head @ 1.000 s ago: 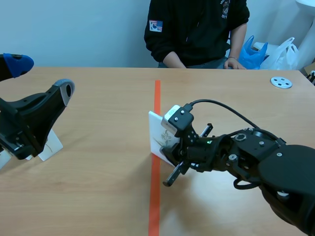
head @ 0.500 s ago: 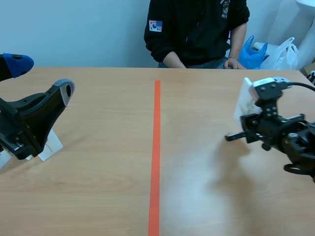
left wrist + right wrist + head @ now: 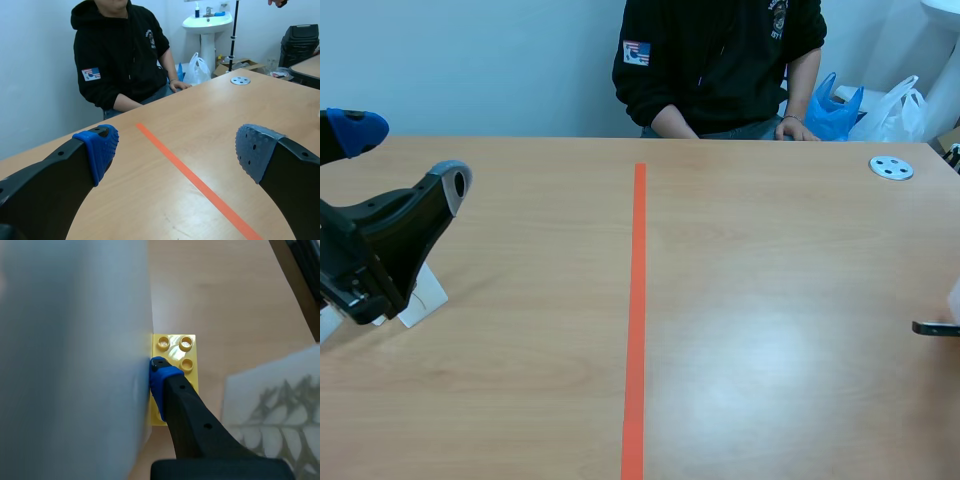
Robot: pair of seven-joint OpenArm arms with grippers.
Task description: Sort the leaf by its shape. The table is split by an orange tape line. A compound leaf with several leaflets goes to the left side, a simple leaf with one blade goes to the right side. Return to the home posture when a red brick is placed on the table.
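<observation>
Right wrist view: leaf card (image 3: 75, 365) stands upright against my right gripper (image 3: 148, 380), with a yellow studded brick (image 3: 172, 342) at its foot. The print on the card is not readable from here. One blue pad (image 3: 161, 377) presses flat on the card's face. The opposing finger is hidden behind the card, so I log the gripper as clamped on the card. Just beside it on the table (image 3: 225, 290) is a second card (image 3: 270, 415) with a pale, many-lobed leaf print.

Scene view: only a black tip of my right arm (image 3: 935, 328) shows, at the right edge on the near side, well right of the orange tape line (image 3: 637, 300). My left gripper (image 3: 179, 152) hangs wide open, holding nothing, over a white card (image 3: 423, 297) at the left. Far side: a seated person (image 3: 720, 60); a grey disc (image 3: 891, 168) at far right.
</observation>
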